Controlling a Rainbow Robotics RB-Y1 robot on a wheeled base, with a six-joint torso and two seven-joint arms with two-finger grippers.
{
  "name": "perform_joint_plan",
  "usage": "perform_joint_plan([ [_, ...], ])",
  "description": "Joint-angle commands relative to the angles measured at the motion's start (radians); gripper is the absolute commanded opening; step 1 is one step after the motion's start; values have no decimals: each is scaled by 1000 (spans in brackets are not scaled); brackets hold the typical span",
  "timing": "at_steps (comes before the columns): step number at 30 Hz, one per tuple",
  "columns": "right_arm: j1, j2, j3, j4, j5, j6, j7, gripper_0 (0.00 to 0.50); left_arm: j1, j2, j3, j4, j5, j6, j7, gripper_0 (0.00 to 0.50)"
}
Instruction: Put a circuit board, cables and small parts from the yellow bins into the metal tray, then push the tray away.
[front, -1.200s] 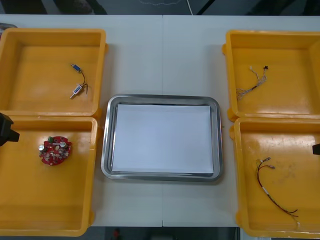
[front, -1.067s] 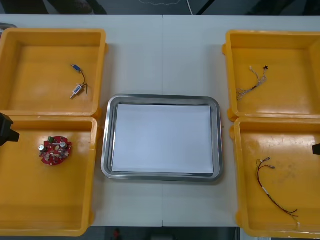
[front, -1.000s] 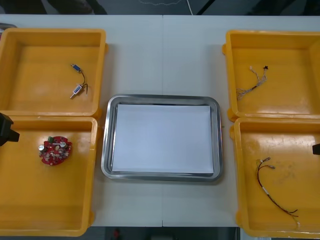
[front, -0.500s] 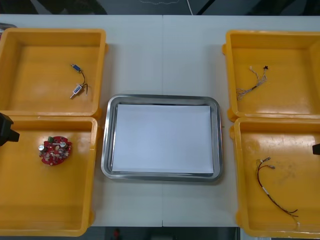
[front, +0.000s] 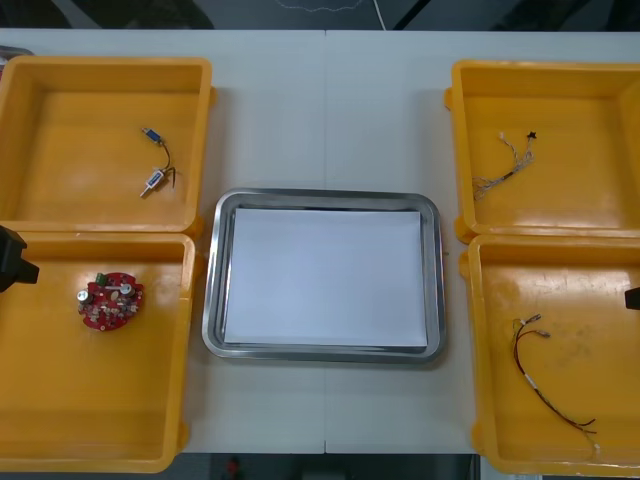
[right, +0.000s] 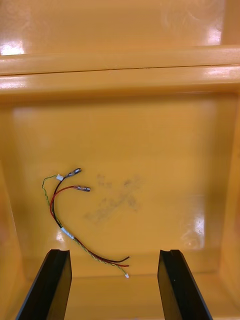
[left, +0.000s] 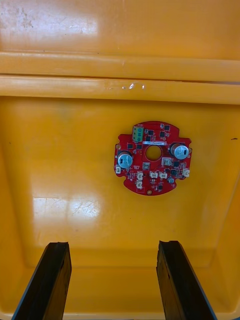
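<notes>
A round red circuit board (front: 111, 300) (left: 151, 157) lies in the near left yellow bin (front: 60, 440). My left gripper (left: 111, 280) hovers above that bin, open, the board lying beyond its fingertips; the arm shows at the left edge (front: 12, 258). A red and yellow cable (front: 545, 375) (right: 75, 220) lies in the near right yellow bin (front: 600, 290). My right gripper (right: 115, 285) is open above it, the cable's end well below the fingers. The metal tray (front: 212, 300), white inside, sits in the middle with nothing in it.
The far left yellow bin (front: 60, 200) holds small metal parts on a black cable (front: 157, 160). The far right yellow bin (front: 590, 190) holds a thin pale cable (front: 508, 165). Bare light table (front: 330, 110) stretches beyond the tray to the far edge.
</notes>
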Motion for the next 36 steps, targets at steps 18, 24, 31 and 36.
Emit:
perform_joint_plan([
  [18, -10, -37, 3, -14, -7, 3, -43, 500, 17, 40, 21, -27, 7, 6, -52, 500],
  [24, -10, -37, 3, -14, -7, 3, -43, 500, 17, 40, 21, -27, 7, 6, -52, 500],
  [31, -10, -37, 3, -14, -7, 3, -43, 500, 17, 40, 21, -27, 7, 6, -52, 500],
  [36, -10, -37, 3, -14, -7, 3, -43, 500, 17, 40, 21, -27, 7, 6, -52, 500],
])
